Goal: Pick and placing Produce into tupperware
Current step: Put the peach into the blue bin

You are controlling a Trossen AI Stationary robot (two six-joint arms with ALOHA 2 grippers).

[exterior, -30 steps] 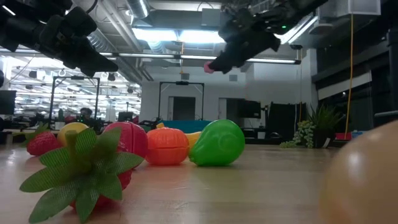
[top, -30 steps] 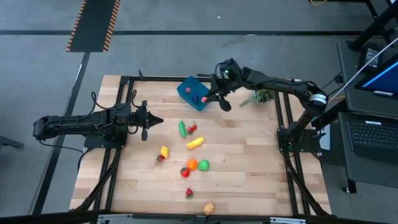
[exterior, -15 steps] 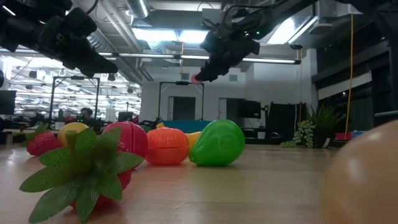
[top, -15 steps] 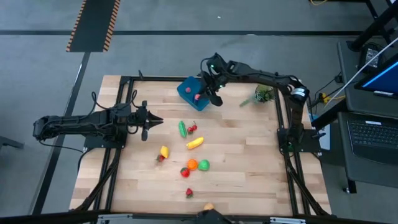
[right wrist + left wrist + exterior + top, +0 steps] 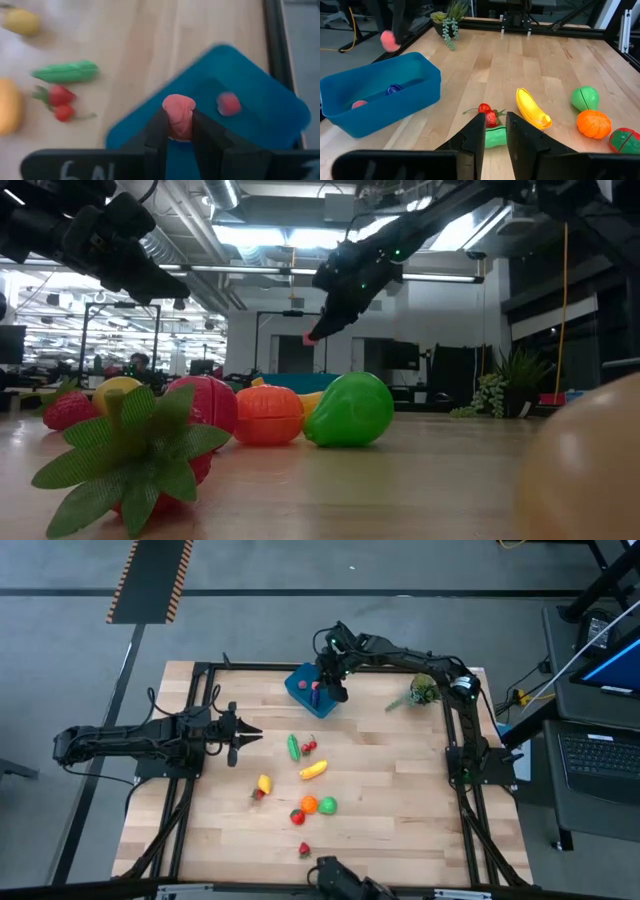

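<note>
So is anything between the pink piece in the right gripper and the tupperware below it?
Nothing visible. The right gripper holds the pink piece above the open blue tupperware. Inside lie only a small red piece and a blue one, only the red one off to the side.

tupperware [image 5: 307, 690] at table [image 5: 400, 800] far edge | produce [image 5: 313, 770] scattered mid-table | plant sprig [image 5: 420, 692] right of tupperware

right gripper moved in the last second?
Yes. In the high view the right gripper, shut on a pink piece of produce, has gone from off the blue tupperware's right edge leftward to over it.
</note>
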